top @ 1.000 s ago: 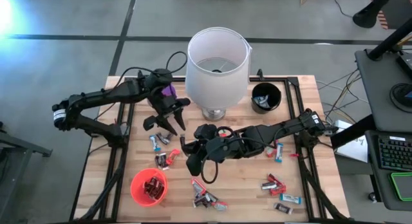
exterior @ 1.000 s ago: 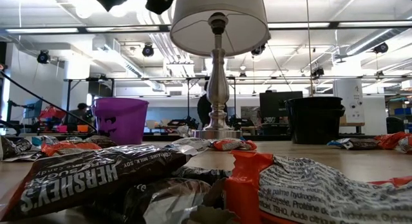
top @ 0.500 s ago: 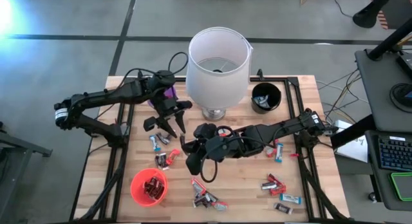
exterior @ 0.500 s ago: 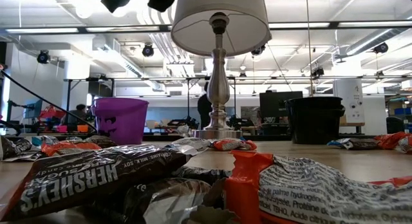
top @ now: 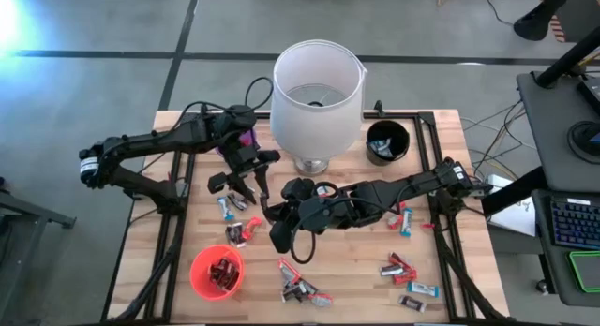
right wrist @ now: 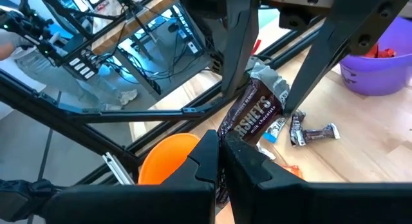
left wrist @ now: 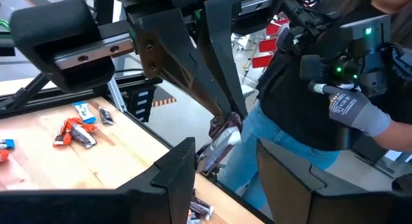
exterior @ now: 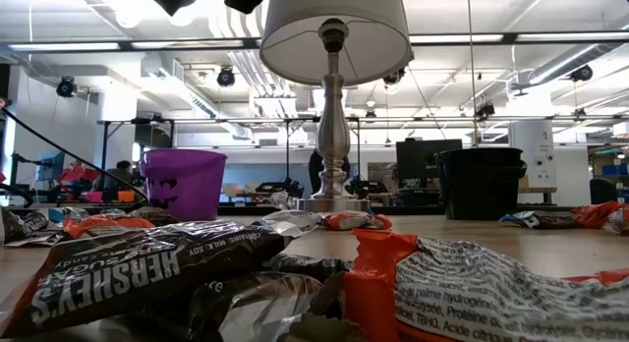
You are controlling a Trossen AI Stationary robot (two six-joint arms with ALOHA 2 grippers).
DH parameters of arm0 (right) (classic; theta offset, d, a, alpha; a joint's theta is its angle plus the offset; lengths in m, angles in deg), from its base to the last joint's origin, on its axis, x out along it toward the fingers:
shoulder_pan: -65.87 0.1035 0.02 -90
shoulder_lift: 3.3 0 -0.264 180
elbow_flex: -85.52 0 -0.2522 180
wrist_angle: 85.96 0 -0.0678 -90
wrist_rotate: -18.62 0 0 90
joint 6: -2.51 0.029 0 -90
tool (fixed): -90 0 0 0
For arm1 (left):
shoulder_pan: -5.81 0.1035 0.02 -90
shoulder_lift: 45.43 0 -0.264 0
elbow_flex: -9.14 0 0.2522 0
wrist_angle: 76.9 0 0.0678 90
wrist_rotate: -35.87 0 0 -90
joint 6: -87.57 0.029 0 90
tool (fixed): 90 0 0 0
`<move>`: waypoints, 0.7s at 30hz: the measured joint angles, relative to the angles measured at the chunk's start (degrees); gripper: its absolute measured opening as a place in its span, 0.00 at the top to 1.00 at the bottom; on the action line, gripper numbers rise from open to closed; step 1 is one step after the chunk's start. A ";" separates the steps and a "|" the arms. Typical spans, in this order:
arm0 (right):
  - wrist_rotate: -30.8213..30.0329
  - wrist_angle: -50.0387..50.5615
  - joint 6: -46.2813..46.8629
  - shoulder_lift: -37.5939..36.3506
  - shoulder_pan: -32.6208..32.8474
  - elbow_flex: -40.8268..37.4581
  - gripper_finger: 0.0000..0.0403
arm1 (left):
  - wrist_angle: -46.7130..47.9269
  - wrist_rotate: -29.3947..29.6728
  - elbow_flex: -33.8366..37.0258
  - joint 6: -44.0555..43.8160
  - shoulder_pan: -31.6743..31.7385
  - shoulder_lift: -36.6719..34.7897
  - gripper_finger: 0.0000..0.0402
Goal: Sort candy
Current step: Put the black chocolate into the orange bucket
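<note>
The red cup (top: 217,273) near the bench (top: 441,242) front holds dark-wrapped candy (top: 223,270). The black cup (top: 387,141) by the lamp (top: 316,96) has something pale inside, and the purple cup (right wrist: 376,68) holds red pieces. The right gripper (top: 274,216) is clamped on a dark Hershey's bar (right wrist: 252,114) at mid-bench. The left gripper (top: 246,179), fingers apart, hangs just beside it. More candy lies scattered around.

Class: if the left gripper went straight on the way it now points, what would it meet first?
Probably the brown candy bar, held by the shut right gripper just ahead of the open left gripper; depth is unclear.
</note>
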 joint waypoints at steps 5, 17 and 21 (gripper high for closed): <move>-0.02 -1.43 -0.46 0.00 -0.23 -0.18 0.98 | 0.02 0.00 0.00 -0.47 -0.46 0.00 0.68; -0.07 -1.62 -0.71 0.86 -0.33 -0.20 0.98 | 0.13 -0.13 0.00 -0.48 -0.92 -0.03 0.90; 0.01 -1.58 -0.48 1.07 -0.35 -0.21 0.98 | 0.20 -0.42 0.00 -0.53 -0.94 -0.07 0.98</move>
